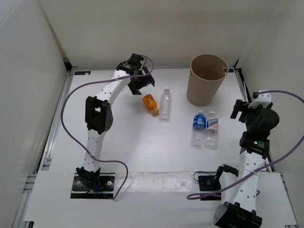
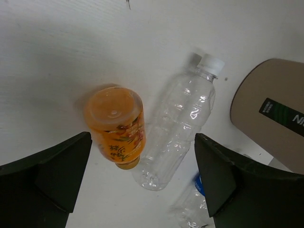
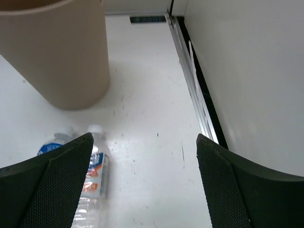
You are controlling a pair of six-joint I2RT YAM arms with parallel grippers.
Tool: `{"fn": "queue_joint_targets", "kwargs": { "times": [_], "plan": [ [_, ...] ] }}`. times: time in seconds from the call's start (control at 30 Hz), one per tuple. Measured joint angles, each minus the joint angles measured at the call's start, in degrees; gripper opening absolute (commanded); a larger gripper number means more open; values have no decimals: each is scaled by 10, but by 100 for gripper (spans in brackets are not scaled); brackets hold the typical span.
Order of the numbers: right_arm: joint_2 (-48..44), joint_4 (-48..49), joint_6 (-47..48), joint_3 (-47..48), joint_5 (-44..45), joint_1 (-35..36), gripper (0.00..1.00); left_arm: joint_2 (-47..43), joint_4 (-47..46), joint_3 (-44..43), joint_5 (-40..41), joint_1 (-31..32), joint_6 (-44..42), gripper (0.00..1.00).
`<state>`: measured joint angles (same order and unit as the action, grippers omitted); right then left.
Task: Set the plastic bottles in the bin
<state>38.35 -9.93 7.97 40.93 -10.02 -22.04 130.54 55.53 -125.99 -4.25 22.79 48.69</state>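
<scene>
The short orange bottle [image 1: 150,103] and the slim clear bottle [image 1: 165,103] lie side by side on the white table. The blue-label bottle [image 1: 198,127] and the white-orange-label bottle [image 1: 212,128] lie together further right. The tan bin [image 1: 206,79] stands upright at the back right. My left gripper [image 1: 141,84] is open and empty above and behind the orange bottle [image 2: 117,125], with the clear bottle [image 2: 178,125] beside it. My right gripper [image 1: 244,110] is open and empty, right of the white-orange bottle [image 3: 92,173] and near the bin [image 3: 59,52].
White walls enclose the table on three sides. A metal rail [image 3: 192,80] runs along the right edge close to my right gripper. A purple cable [image 1: 71,102] loops off the left arm.
</scene>
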Motion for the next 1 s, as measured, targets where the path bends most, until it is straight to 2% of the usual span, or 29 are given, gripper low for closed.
{"fn": "queue_joint_targets", "kwargs": {
  "times": [0.23,0.53,0.83,0.93,1.0],
  "plan": [
    [0,-50,19,0,11,-20,90,31,28,7,-7,13,-5,100],
    [7,-60,30,0,11,-42,90,41,44,5,-11,12,-21,100],
    [15,-68,35,0,22,-50,90,107,46,-5,-46,12,-15,100],
    [19,-67,34,0,21,-50,90,116,45,-5,-73,11,-10,92],
    [21,-67,32,0,22,-52,90,115,41,-4,-85,9,-9,81]
  ]
}}
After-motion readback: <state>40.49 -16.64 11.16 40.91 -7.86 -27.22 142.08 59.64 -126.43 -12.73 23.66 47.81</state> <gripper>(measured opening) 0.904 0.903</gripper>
